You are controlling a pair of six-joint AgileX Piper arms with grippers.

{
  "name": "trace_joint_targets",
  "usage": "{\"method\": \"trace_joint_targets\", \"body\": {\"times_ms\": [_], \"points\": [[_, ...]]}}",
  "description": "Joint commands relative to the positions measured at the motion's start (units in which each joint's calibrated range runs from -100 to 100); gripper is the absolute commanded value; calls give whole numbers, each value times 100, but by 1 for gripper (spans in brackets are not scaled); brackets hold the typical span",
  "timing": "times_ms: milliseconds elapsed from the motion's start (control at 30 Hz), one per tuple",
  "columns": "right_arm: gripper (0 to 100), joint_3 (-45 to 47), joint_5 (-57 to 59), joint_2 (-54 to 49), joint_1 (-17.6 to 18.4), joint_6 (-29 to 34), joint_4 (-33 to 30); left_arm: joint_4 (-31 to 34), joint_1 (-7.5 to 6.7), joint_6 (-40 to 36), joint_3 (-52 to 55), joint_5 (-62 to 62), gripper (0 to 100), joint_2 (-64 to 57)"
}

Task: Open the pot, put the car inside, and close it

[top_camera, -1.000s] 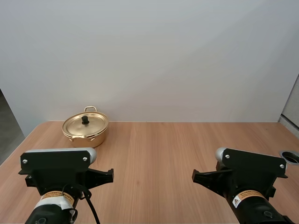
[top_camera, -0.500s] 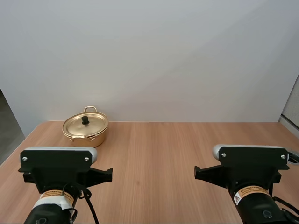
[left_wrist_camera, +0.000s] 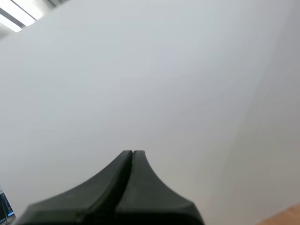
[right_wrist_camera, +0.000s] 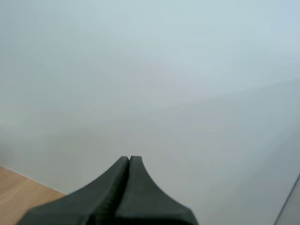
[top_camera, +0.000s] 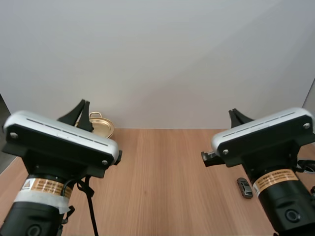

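High view puts the round gold metal pot (top_camera: 110, 132) at the far left of the wooden table (top_camera: 167, 167), mostly hidden behind my left arm. Its flat gold lid (top_camera: 101, 127) seems to lie on it, so opening is not yet done. A small dark toy car (top_camera: 244, 187) lies at the near right, just beside my right arm and well apart from the pot.

Left wrist view has the left gripper (left_wrist_camera: 132, 153) pressed together into one dark wedge, holding nothing and aimed up at the pale wall. Right wrist view has the right gripper (right_wrist_camera: 129, 158) the same, empty and closed.

I judge both arms stand high and clear of the table because no grasp has begun. Each thing lies on one arm's side, which suits the left arm taking the lid and the right the car.
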Motion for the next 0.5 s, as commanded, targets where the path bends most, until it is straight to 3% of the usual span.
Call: {"method": "trace_joint_targets", "body": {"times_ms": [0,133,267,400,467], "points": [[0,-840,2546,709,2,14,636,-1193,-3,-199,-1132,3028,0,810],[0,-2001,4455,2224,2,-12,1447,-1656,-3,-368,-2655,4889,0,2423],[0,-3306,7211,3556,2,-683,2446,-1923,-3,-342,-4388,7262,0,4185],[0,-4112,8911,4636,2,-1912,3198,-2343,-3,416,-5873,9337,0,5784],[0,-4225,9226,4961,2,-2048,3198,-2496,-3,853,-6416,10100,0,6368]]}}
